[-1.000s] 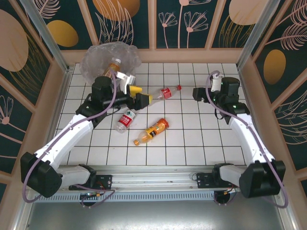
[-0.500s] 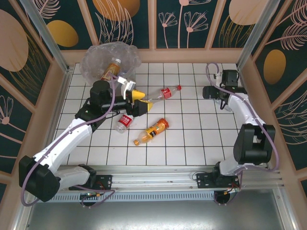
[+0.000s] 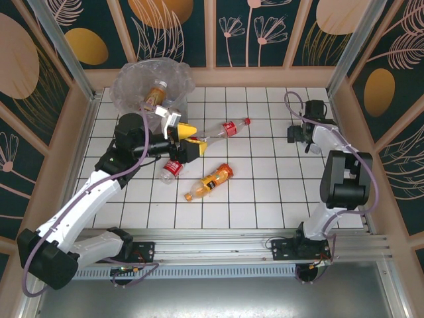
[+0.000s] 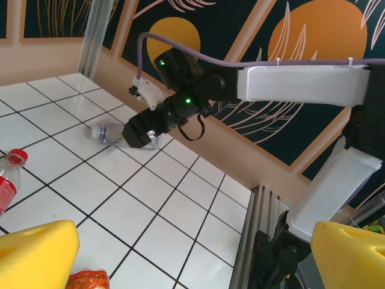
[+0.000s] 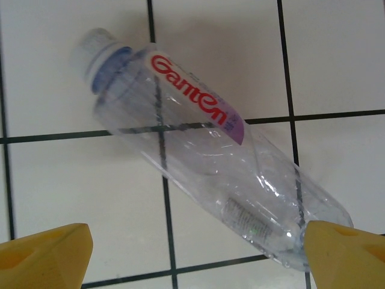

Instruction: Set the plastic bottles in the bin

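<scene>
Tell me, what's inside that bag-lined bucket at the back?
One orange-labelled bottle lies in the bin. The crinkled liner hides whatever may sit deeper.

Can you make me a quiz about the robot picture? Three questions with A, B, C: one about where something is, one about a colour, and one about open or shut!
1. Where on the white tiled table does the grey round bin lined with crinkled clear plastic stand?
A) far left corner
B) far right corner
C) middle of the near edge

2. What colour are the big letters on the clear plastic bottle lying under the right gripper?
A) green
B) red
C) black

3. How are the yellow fingers of the left gripper?
A) shut on a bottle
B) shut on nothing
C) spread apart, gripping nothing

Answers:
1 A, the top view shows it in the far left corner.
2 B, the right wrist view shows red lettering.
3 C, the left wrist view shows bare tiles between the fingers.
</scene>
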Tool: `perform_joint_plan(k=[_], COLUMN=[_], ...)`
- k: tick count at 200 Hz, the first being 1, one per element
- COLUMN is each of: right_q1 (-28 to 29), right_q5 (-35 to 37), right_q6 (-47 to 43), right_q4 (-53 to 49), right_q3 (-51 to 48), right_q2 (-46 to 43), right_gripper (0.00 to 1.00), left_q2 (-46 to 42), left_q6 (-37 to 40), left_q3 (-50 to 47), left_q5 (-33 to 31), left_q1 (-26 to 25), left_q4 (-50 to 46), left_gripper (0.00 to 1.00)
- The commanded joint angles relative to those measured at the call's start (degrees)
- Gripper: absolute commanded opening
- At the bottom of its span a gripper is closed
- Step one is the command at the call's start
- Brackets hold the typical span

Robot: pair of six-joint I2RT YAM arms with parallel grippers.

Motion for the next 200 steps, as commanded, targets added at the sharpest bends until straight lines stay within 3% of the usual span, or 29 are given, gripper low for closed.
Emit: perform_joint_plan(k=[1,116,140,200], right_q1=[-0.39,0.17,1.23,5.04], right_q5=[3.2,3.91,0.18,-3.04], right_q6=[-0.84,-0.16,-0.75,1.68], right_q4=[0.62,0.6,-0.27,-2.0], right_q3=[2.6,3.55,2.81,-0.94], right_q2=[3.17,7.5,6.34,-1.42], right_gripper=[0.92,0.89,0.81,0.8], left_q2=[-0.77,-0.34,-0.35,-0.82], left_q6=[-0.18,-1.64,-1.73,-2.12], left_q3=[1.06,-0.39,-0.44,-0.61], left_q5=[0.88,1.56,1.72,1.86], left_q1=[-0.29,-0.36,-0.36,-0.36], left_q4=[-0.48,1.61,1.8,2.86], left_gripper=[0.99,0.99,0.98,0.99])
